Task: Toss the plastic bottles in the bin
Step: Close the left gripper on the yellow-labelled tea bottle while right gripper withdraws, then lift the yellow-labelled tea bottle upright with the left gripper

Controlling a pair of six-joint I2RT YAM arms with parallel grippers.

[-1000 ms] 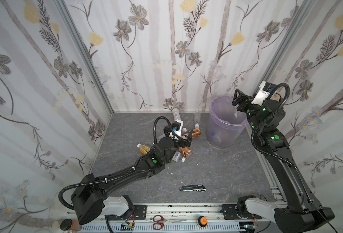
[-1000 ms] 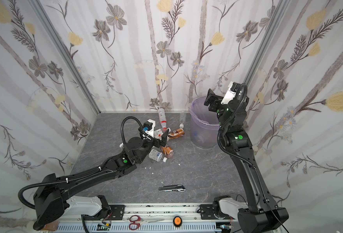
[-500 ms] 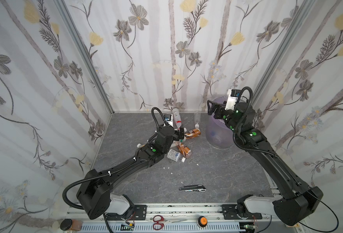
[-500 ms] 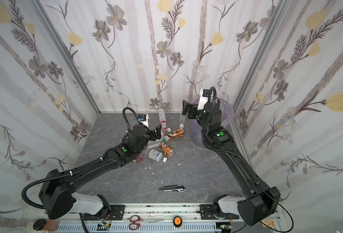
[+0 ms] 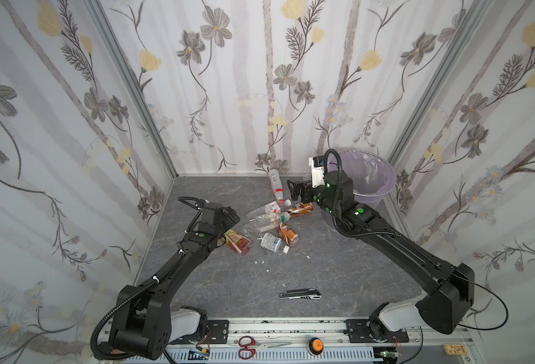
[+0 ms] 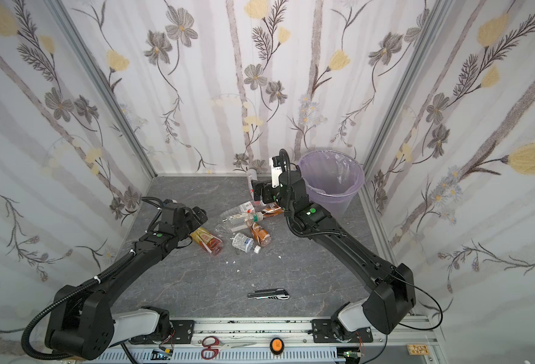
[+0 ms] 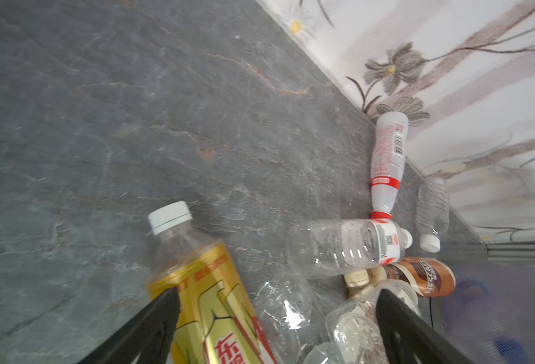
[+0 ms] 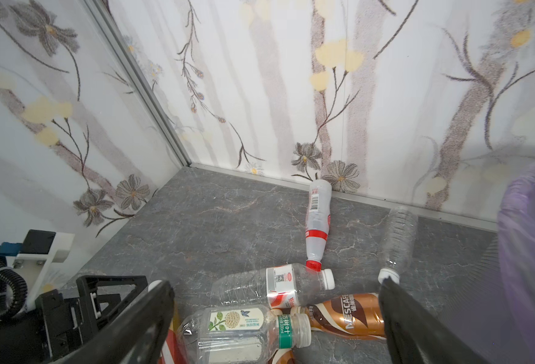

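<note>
We are holding our left gripper [image 7: 276, 297] over the yellow-labelled bottle [image 7: 203, 283], jaws spread to straddle it; the plastic bottles [image 5: 272, 220] are lying heaped on the table [image 5: 228, 283], and our right gripper [image 8: 275, 285], jaws spread and empty, is hanging above them beside the bin [image 6: 335, 201]

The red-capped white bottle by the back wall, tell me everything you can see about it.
The red-capped bottle looks like thin, cloudy white plastic. It is slim, narrows to the neck and is not crushed. It bears red print, a barcode and a red band near the shoulder. It lies on its side on the grey tabletop, with its base by the back wall and its cap pointing at the pile. The cap seems to touch a clear white-capped bottle.
</note>
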